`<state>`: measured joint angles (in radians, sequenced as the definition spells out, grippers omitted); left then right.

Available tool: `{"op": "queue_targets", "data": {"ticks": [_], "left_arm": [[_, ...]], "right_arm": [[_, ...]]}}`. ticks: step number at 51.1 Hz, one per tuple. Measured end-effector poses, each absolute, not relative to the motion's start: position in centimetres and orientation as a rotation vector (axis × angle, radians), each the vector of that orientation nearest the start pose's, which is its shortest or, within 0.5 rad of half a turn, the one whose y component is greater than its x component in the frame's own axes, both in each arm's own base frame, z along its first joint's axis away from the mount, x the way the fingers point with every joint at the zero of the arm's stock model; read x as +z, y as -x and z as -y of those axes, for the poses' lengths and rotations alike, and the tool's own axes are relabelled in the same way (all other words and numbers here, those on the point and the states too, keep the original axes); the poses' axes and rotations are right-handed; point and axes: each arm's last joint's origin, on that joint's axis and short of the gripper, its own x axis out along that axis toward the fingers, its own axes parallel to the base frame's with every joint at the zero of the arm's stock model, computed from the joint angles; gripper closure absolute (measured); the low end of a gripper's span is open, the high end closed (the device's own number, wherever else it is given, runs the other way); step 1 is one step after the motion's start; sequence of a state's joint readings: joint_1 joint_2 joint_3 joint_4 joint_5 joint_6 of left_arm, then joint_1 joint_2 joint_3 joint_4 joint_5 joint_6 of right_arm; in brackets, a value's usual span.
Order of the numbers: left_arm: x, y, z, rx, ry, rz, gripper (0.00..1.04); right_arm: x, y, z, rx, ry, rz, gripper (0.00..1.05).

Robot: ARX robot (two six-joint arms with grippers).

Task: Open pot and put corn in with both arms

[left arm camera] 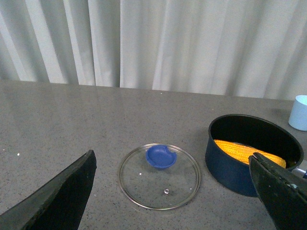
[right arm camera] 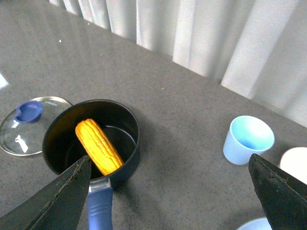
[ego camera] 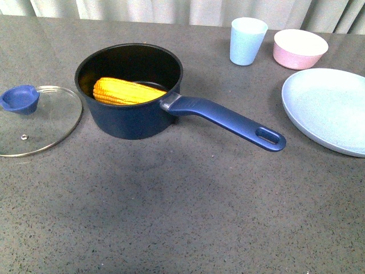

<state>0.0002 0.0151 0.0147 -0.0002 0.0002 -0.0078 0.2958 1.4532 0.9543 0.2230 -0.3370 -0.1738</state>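
One dark navy pot (ego camera: 130,108) sits uncovered on a grey speckled table (ego camera: 182,217), and every other item is placed here relative to it. Inside the pot lies the yellow corn (ego camera: 126,91), tilted, with one end low in the black interior and the other end leaning on the pot's wall close to where the handle joins. The pot's long blue handle (ego camera: 228,120) reaches out toward the pale blue plate (ego camera: 331,108), and the handle's end with its hole stops just short of that plate. A glass lid (ego camera: 37,120) with a blue knob (ego camera: 20,98) lies flat on the table just beside the pot, on the side opposite the handle. Beyond the pot, on the handle's side, stand a light blue cup (ego camera: 247,40) and, past the cup, a pink bowl (ego camera: 300,48). White curtains hang behind the table.

Neither arm appears in the front view. In the left wrist view, the left gripper (left arm camera: 177,196) has its fingers spread wide and holds nothing, raised above the lid. In the right wrist view, the right gripper (right arm camera: 168,199) is likewise spread wide and empty, raised above the table beside the pot.
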Motion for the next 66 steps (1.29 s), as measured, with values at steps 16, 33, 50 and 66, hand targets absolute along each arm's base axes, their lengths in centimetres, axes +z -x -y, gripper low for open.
{"op": "queue_targets", "data": {"ticks": [16, 33, 50, 66], "left_arm": [[16.7, -9.8, 0.0, 0.000, 0.008, -0.001, 0.09], [16.7, -9.8, 0.0, 0.000, 0.008, -0.001, 0.09], [16.7, -9.8, 0.0, 0.000, 0.008, -0.001, 0.09], [16.7, -9.8, 0.0, 0.000, 0.008, -0.001, 0.09]], "right_arm": [[28.1, -22.5, -5.4, 0.136, 0.040, 0.017, 0.31], [21.1, -17.3, -1.8, 0.011, 0.011, -0.010, 1.03], [19.3, -15.2, -0.3, 0.016, 0.011, -0.008, 1.03], [18.1, -13.7, 0.0, 0.002, 0.010, -0.010, 1.03]]}}
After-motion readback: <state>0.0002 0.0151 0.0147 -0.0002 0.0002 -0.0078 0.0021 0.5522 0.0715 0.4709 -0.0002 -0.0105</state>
